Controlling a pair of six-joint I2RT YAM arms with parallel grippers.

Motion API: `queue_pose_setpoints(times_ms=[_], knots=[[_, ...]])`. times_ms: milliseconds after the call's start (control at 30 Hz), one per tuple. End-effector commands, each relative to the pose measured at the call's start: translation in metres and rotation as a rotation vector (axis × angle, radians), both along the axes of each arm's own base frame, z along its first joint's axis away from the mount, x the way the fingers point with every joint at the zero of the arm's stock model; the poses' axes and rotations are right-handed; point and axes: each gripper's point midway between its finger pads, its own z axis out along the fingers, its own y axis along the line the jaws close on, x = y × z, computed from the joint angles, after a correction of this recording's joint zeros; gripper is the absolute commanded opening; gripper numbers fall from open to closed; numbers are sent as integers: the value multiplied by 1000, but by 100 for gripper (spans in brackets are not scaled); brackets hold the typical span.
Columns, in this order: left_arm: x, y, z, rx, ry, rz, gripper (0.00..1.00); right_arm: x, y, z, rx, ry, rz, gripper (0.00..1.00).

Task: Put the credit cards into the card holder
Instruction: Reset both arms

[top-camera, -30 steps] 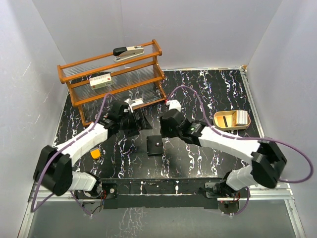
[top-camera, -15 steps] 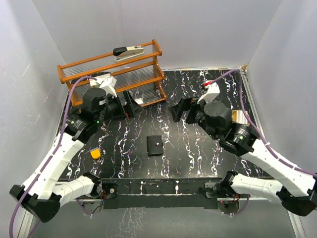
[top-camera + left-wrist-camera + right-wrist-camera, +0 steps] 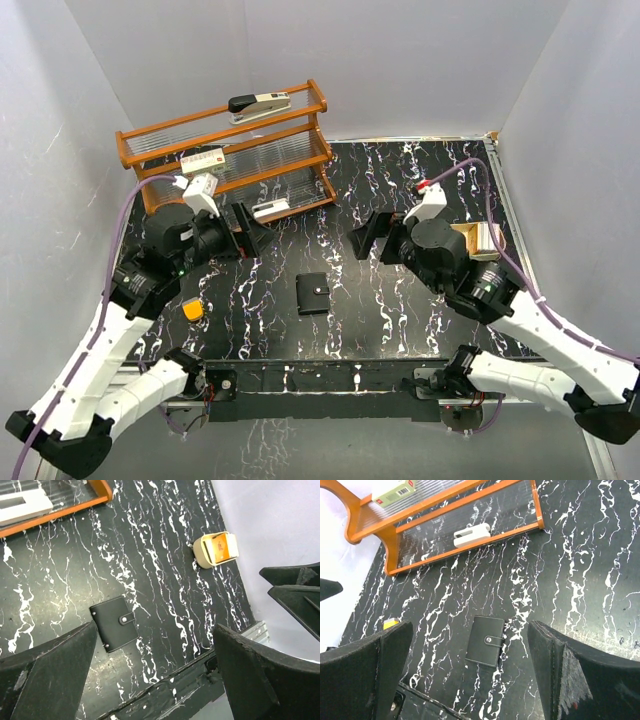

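Top external view: card holder (image 3: 313, 294) lies shut, snap fastened, on the table (image 3: 420, 185) between the arms. Left gripper (image 3: 250, 227) and right gripper (image 3: 372, 236) hover above it, jaws spread wide, holding nothing. Orange card (image 3: 225, 547) (probably, can't confirm) sits in the tan tray (image 3: 204, 556). Likely the opening step. Next: one gripper pins the case, the other pops the flap.

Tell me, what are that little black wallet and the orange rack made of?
The card holder looks like black leather or faux leather: a matte surface with a small silver snap, probably metal. The rack seems to be orange-brown varnished wood, judging by its sheen. Its shelves look like clear ribbed plastic, though glass is possible.
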Motion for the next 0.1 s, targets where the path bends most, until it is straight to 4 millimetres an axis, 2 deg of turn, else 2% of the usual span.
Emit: queue_pose_setpoints(times_ms=[0,67], knots=[[-1,2,-13,10,25,11,99,0,6,11,61,-32,19,98],[-1,1,-13,8,30,10,99,-1,6,12,69,-37,22,98]])
